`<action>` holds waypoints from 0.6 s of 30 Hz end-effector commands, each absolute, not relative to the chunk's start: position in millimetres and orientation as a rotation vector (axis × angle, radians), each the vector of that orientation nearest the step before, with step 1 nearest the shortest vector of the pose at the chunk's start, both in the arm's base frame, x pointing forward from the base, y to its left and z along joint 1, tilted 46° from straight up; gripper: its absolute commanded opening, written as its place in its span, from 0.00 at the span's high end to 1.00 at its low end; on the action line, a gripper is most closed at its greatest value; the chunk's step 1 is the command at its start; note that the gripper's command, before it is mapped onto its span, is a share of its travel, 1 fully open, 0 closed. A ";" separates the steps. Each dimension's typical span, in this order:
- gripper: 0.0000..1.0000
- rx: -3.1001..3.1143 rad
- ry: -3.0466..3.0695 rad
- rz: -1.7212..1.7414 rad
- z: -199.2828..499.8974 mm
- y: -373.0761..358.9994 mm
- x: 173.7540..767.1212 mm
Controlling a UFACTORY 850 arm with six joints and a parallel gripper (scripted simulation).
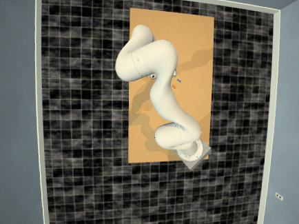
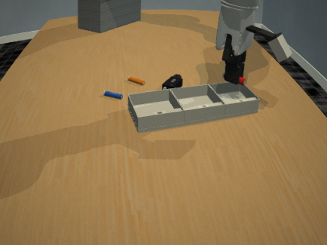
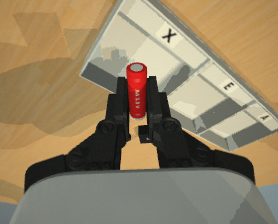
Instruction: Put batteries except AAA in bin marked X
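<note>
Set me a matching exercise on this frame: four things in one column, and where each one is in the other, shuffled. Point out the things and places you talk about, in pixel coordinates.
Things:
1. red battery [image 2: 242,81] [image 3: 136,92]
2. blue battery [image 1: 179,80] [image 2: 113,95]
3. orange battery [image 1: 173,87] [image 2: 135,81]
4. black object [image 2: 172,82]

Places:
A. on the table, right beside the long side of the three-part bin row [image 2: 162,121] [image 3: 199,51]
B. between the fingers of the gripper [image 2: 235,81] [image 3: 137,82]
C. on the table, nearer the black object than the other loose battery is
D. on the table, farthest from the black object

Pairs: 1-B; 2-D; 3-C; 4-A
</note>
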State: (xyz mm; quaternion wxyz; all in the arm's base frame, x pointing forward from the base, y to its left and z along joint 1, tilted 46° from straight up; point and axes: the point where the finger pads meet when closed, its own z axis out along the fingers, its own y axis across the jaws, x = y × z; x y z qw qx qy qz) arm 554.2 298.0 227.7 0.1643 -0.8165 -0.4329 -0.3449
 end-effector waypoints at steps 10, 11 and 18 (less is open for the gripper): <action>1.00 -2.118 -1.761 -1.100 228.4 298.0 554.6; 1.00 -2.104 -1.789 -1.105 228.5 298.0 554.7; 1.00 -1.967 -2.026 -1.148 228.7 298.0 555.1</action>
